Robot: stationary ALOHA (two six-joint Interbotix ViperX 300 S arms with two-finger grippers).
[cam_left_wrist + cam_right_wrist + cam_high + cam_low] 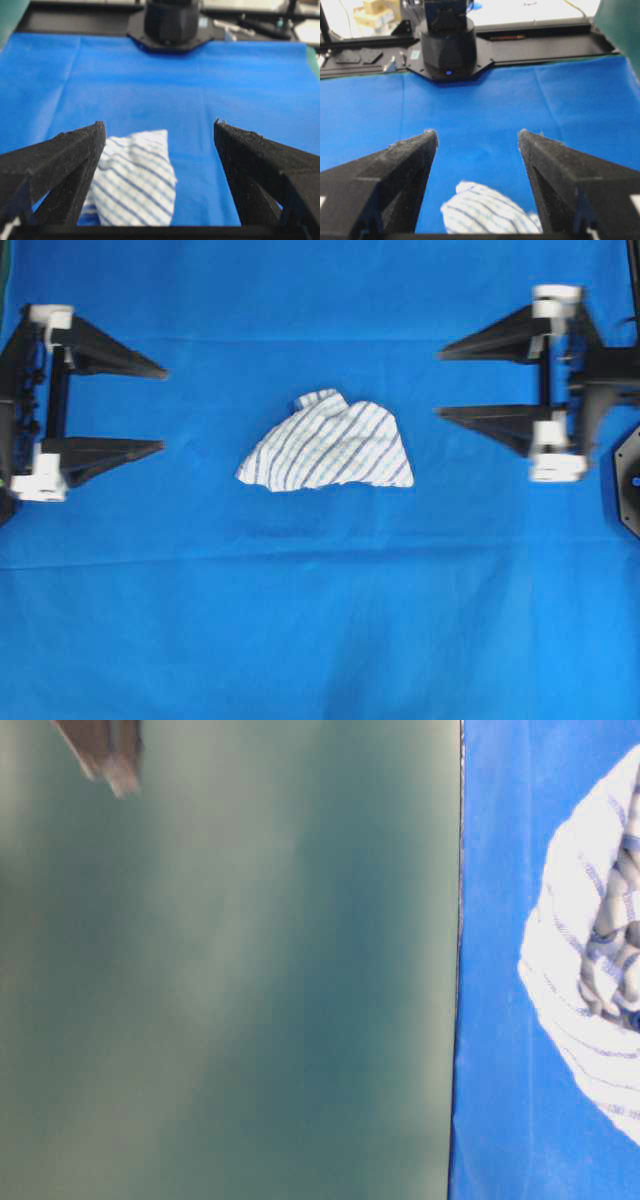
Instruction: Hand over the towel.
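at the left edge of the overhead view the left gripper (165, 408) points toward the middle, its two black fingers (110, 352) spread wide apart with nothing between them. white blocks sit at the base of each finger. from its own wrist camera the left gripper (160, 131) shows the same wide gap, and the towel (135, 180) lies low in that gap, closer to the left finger (65, 160) and partly hidden behind it, not touching either one as far as can be told.

in the middle of the overhead view the towel (330, 443) lies loosely bunched on the blue cloth (320, 620), which covers the whole work surface. the towel is white with thin blue-grey stripes, wider at its lower edge and folded up into a small peak at the top. it sits between the two grippers, well apart from both.

at the right the right gripper (438, 384) mirrors the other, pointing inward with its fingers (490, 340) set wide apart and holding nothing. in the right wrist camera the right gripper (478, 135) frames bare blue cloth (480, 115), and the towel (487, 210) shows only at the bottom of the picture between the fingers (395, 170). the base of the opposite arm (447, 42) stands beyond the cloth's far edge.

the table-level view is mostly a blurred grey-green surface; on its right side a strip of blue cloth (500, 970) and a rounded part of the towel (580, 970) are seen.
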